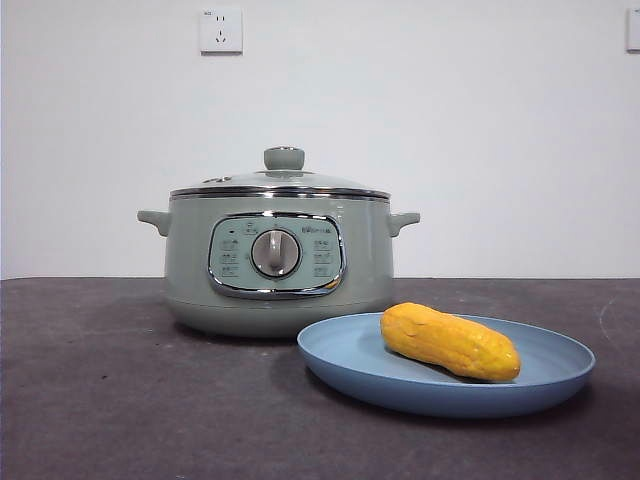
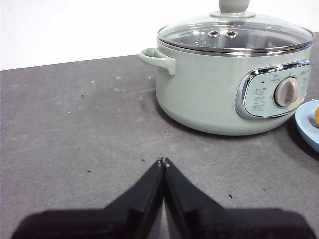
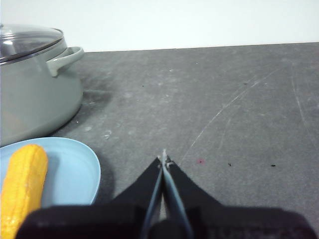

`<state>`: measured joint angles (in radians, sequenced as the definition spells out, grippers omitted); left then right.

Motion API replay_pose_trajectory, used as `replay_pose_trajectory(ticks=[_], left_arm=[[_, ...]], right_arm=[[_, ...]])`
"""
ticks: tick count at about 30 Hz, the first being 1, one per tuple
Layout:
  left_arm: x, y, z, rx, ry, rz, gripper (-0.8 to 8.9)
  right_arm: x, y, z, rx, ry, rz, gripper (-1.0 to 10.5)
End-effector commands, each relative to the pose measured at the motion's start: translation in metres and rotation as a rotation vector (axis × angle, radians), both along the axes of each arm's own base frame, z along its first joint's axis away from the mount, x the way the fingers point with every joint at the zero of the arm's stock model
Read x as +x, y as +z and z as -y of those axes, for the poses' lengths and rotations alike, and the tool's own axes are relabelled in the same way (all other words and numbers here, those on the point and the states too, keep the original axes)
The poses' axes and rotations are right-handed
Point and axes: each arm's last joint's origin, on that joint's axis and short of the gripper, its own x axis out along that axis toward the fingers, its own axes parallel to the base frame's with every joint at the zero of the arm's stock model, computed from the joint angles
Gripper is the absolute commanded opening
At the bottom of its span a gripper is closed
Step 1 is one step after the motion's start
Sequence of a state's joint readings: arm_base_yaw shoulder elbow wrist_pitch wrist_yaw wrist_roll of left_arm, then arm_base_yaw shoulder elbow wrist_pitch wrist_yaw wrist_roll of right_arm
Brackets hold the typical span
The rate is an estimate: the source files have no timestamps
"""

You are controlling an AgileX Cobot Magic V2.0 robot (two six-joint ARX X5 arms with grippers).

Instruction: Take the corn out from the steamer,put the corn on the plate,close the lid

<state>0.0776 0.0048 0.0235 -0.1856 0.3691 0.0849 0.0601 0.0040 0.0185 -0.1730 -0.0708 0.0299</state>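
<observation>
Corn (image 1: 450, 342) lies on plate (image 1: 545, 392), lid (image 1: 280, 183) sits on steamer (image 1: 190, 270); task looks done. Left gripper (image 2: 163, 161) & right gripper (image 3: 164, 158) both w/ jaws closed, empty.

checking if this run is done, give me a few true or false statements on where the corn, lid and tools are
1. The corn lies on the plate. True.
2. The lid sits beside the steamer on the table. False: it rests on the steamer.
3. The left tool is shut and holds nothing. True.
4. The right tool grips the corn. False: it is shut, empty, over bare table beside the plate.
5. The plate is behind the steamer. False: in front.
</observation>
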Motion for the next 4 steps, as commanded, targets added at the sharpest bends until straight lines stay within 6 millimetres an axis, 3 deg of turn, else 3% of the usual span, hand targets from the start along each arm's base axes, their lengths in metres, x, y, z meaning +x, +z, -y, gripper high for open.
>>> replay_pose_trajectory(ticks=[1, 4], left_arm=[[0.0008, -0.0043, -0.0004, -0.004, 0.005, -0.006, -0.04], [0.0008, -0.0043, -0.0004, -0.004, 0.005, -0.006, -0.04]], right_arm=[[0.0004, -0.0048, 0.0000, 0.005, -0.003, -0.017, 0.0], [0.0004, -0.0048, 0.0000, 0.005, -0.003, -0.018, 0.0]])
